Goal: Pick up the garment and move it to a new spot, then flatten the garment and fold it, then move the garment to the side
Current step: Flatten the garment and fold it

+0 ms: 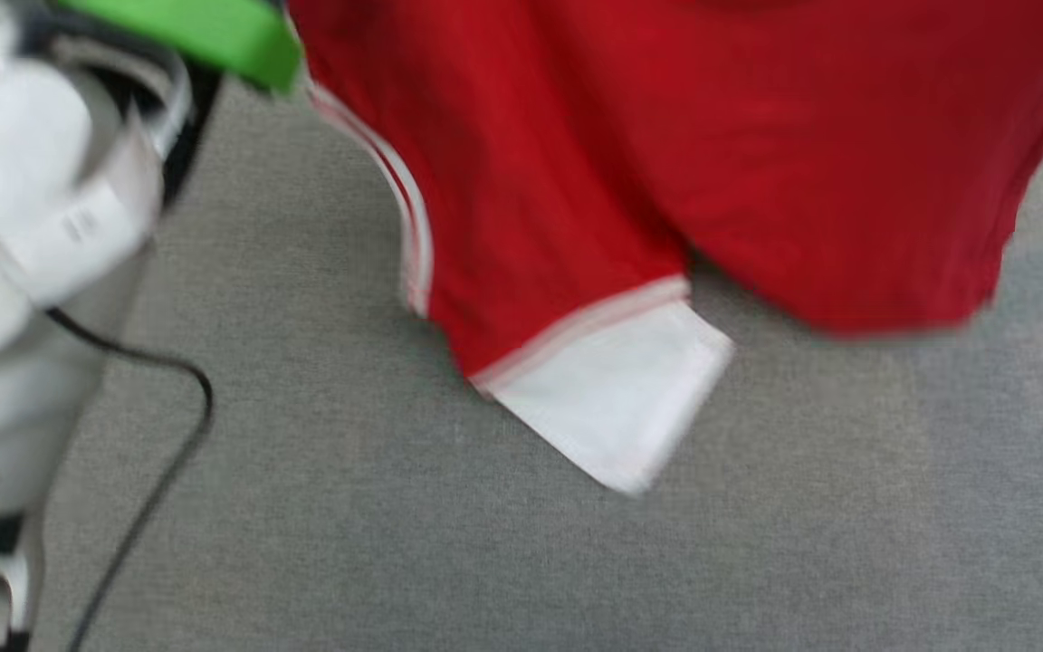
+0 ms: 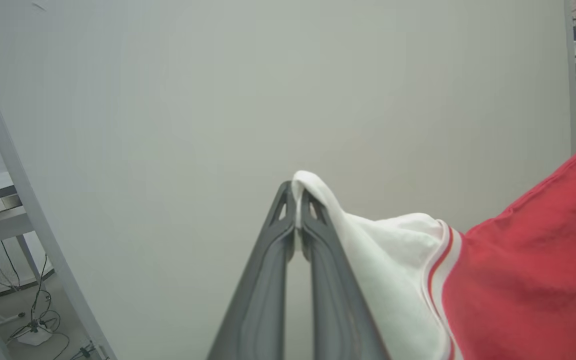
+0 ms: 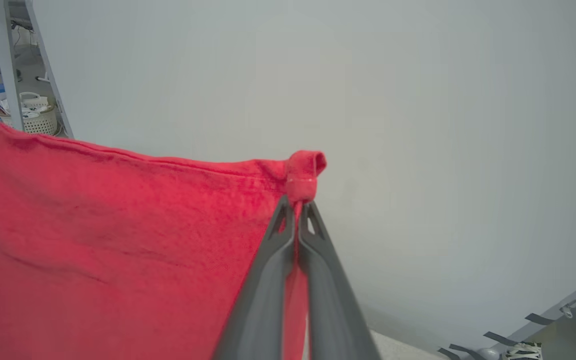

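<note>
Observed: garment (image 1: 666,163) hangs over grey surface (image 1: 485,561); left end effector (image 2: 295,200) clamped on white sleeve (image 2: 393,240), right end effector (image 3: 297,207) on red hem (image 3: 305,170). Advice: keep spread taut, lower level.

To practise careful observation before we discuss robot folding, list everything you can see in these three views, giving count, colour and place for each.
garment: one, red with white sleeves and striped trim, hanging over the grey surface
grey surface: one, grey, beneath the garment in the head view
green strip: one, green, head view's upper left
cable: one, black, curving along the head view's left
basket: one, white, right wrist view's upper left
forearm: one, white, head view's left
left end effector: one, dark grey, shut on a white sleeve
right end effector: one, dark grey, shut on a red edge
</note>
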Controlling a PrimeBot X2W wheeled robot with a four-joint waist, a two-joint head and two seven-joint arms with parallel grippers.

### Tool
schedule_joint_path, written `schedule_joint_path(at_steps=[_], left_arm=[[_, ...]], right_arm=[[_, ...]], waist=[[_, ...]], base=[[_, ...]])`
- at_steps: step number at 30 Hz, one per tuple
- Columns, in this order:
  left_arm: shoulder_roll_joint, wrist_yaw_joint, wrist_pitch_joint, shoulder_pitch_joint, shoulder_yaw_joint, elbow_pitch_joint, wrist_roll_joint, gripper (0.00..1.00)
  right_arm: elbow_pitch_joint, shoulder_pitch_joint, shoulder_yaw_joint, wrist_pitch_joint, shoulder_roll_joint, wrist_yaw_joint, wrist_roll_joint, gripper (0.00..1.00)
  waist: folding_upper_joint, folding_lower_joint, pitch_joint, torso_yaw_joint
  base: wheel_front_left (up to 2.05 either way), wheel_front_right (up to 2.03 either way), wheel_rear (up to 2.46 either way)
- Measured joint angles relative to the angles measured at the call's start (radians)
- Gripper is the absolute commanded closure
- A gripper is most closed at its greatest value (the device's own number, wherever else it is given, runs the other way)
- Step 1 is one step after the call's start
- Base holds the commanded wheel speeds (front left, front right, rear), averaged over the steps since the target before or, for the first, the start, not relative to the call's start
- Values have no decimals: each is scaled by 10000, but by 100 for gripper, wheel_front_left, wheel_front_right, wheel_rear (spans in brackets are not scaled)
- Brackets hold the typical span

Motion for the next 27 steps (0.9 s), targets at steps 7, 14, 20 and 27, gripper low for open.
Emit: schedule_joint_path(at_steps=[7,14,20,27], left_arm=[[-314,-732,205,-3949,153,1783,226,100],[-573,-1122,21,-7171,251,3187,502,100],[-616,-1310,-178,-8520,127,4466,558,100],[-652,-1409,-809,-8404,-176,5708,485,100]], right_arm=[[756,-3127,-477,222,635,0,-1049,100],[2006,-6175,-410,46,991,0,-1918,100],[3361,-7751,67,-568,1181,0,-2297,100],[4539,-7619,686,-1546,1402,0,-1973,100]], waist=[[0,0,971,-143],[0,0,1867,-276],[0,0,2498,-330],[0,1,3055,-322]], base=[[0,0,0],[0,0,0],[0,0,0],[0,0,0]])
